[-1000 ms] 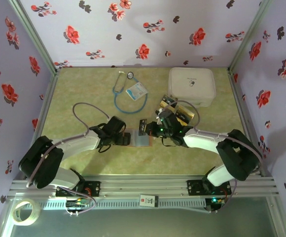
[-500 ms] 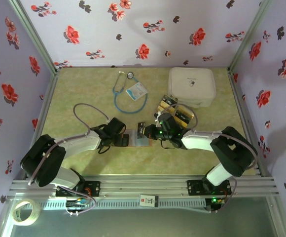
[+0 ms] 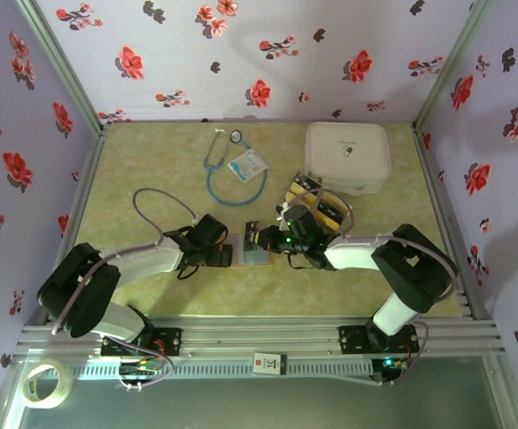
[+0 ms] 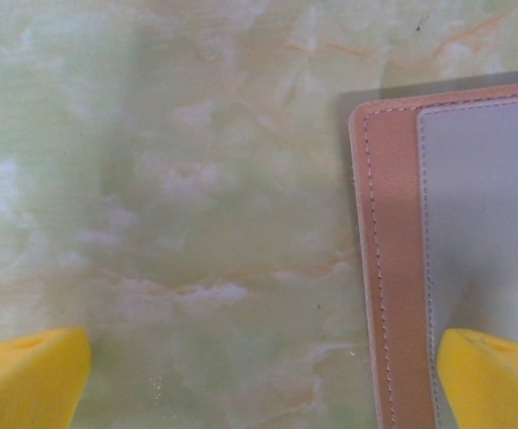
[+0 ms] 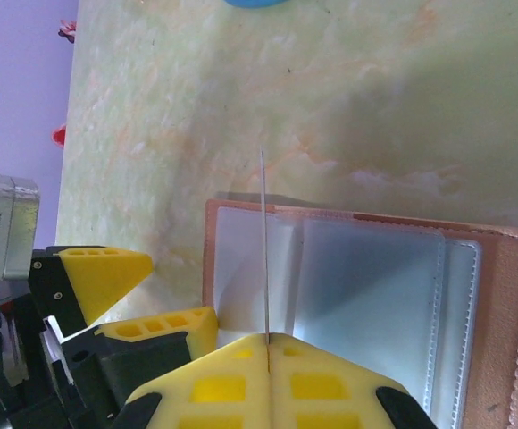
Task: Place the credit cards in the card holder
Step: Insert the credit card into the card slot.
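The card holder (image 3: 259,254) lies open on the table, tan rim up and clear pockets showing (image 5: 366,286). My right gripper (image 5: 266,340) is shut on a credit card (image 5: 263,241), seen edge-on as a thin line standing over the holder's left pocket. In the top view that gripper (image 3: 261,237) hovers just above the holder. My left gripper (image 4: 259,380) is open wide at the holder's left edge (image 4: 388,250); one yellow fingertip (image 4: 491,375) is over the pocket, the other on bare table. More credit cards (image 3: 320,202) lie in a loose pile near the white case.
A large white case (image 3: 348,156) sits at the back right. A blue stethoscope (image 3: 232,183) and a light-blue badge card (image 3: 246,164) lie at the back middle. Flowered walls close in three sides.
My right gripper has moved a little left with the card, coming over the holder's left pocket. The left gripper has stayed put and open.
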